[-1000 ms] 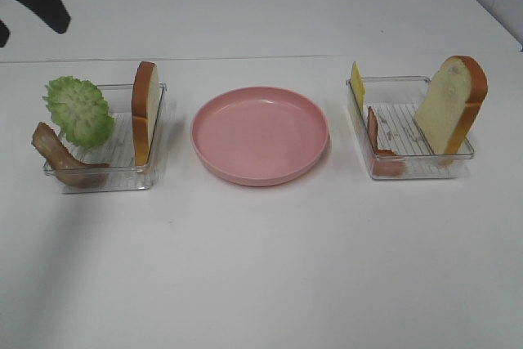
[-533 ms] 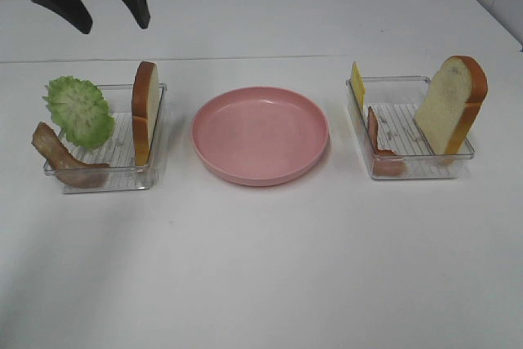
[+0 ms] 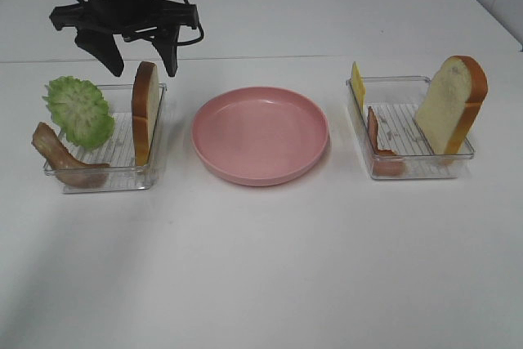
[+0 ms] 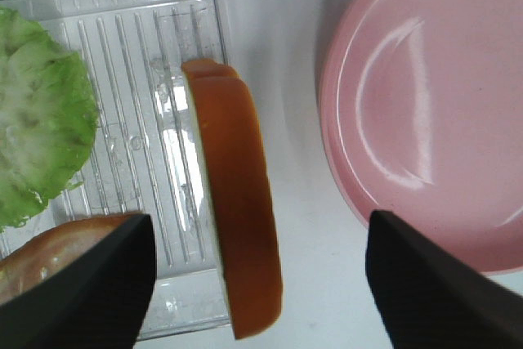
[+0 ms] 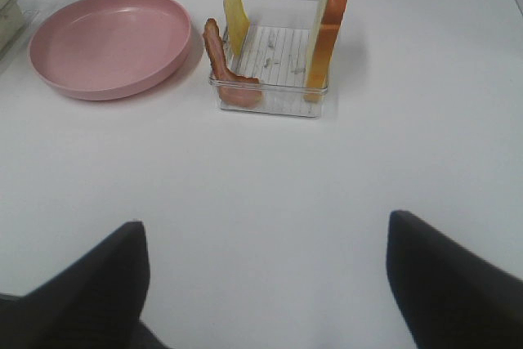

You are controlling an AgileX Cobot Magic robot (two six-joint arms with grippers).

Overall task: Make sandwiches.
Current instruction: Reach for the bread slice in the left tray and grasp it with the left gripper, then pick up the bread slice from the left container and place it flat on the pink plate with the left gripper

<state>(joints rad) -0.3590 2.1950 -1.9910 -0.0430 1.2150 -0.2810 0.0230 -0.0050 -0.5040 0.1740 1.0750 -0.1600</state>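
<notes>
Fingers (image 3: 106, 53), left gripper (image 3: 140, 63): wide apart, empty, over bread slice (image 3: 145, 112) left of pink plate (image 3: 260, 132). Right gripper (image 5: 261, 226): wide apart, empty. Left of plate: lettuce (image 3: 79, 110), bacon (image 3: 57, 155). Right of plate: cheese (image 3: 357, 84), second bacon (image 3: 373, 130), second slice (image 3: 449, 104).

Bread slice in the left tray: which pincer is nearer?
Left. The left pincer hangs open right above the bread slice; the right pincer is open over the table, short of the right tray, far off.
</notes>
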